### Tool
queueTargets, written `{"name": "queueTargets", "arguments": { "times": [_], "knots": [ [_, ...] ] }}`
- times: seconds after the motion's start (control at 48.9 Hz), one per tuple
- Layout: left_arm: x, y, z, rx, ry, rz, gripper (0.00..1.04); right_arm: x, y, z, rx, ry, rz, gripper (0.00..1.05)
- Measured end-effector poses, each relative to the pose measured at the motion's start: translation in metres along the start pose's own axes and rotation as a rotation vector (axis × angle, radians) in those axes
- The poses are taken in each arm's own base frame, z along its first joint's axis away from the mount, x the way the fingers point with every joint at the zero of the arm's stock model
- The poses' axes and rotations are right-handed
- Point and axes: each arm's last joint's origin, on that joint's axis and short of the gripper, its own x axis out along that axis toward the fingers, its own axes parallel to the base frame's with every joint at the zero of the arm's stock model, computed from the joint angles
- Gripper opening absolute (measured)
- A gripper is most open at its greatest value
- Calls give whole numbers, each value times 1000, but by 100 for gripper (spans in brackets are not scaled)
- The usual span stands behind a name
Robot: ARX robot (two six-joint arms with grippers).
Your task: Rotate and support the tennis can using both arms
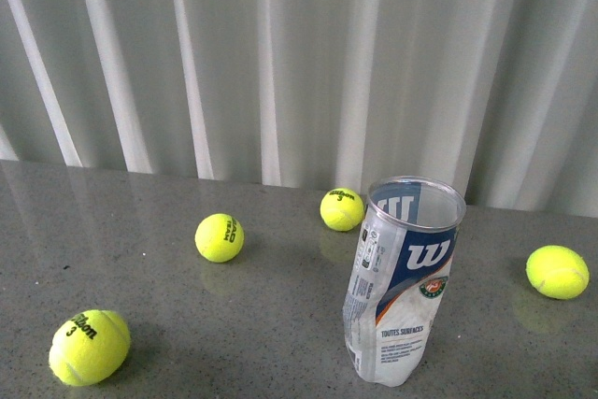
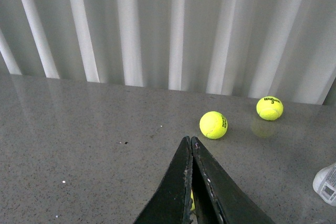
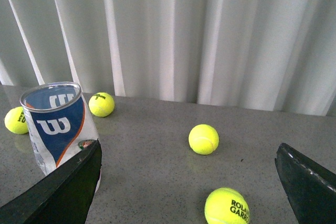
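The tennis can [image 1: 397, 282] stands upright on the grey table, open mouth up, its clear wall dented low down and its W label facing the front view. Neither arm shows in the front view. In the right wrist view the can [image 3: 58, 127] stands just beyond one finger [image 3: 68, 187] of my right gripper [image 3: 191, 182], which is open wide with only tennis balls between its fingers. My left gripper [image 2: 190, 142] is shut, its two black fingers pressed together over the table. A small edge of the can [image 2: 327, 183] shows at the border of the left wrist view.
Several yellow tennis balls lie loose on the grey table [image 1: 280, 324]: one at the front left [image 1: 89, 347], one mid-left [image 1: 220, 237], one behind the can [image 1: 342, 209], one at the right [image 1: 557, 272]. White pleated curtain [image 1: 280, 53] closes off the table's far edge.
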Motion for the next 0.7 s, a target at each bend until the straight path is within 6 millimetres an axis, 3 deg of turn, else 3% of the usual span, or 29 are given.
{"name": "queueTargets", "arguments": {
  "times": [0.286,0.552,0.695],
  "knots": [
    [-13,0,-3,0,6,0,4,0,0,0,0,0,0,98],
    [-13,0,-3,0,6,0,4,0,0,0,0,0,0,98],
    [-13,0,-3,0,6,0,26,0,0,0,0,0,0,98]
  ]
}}
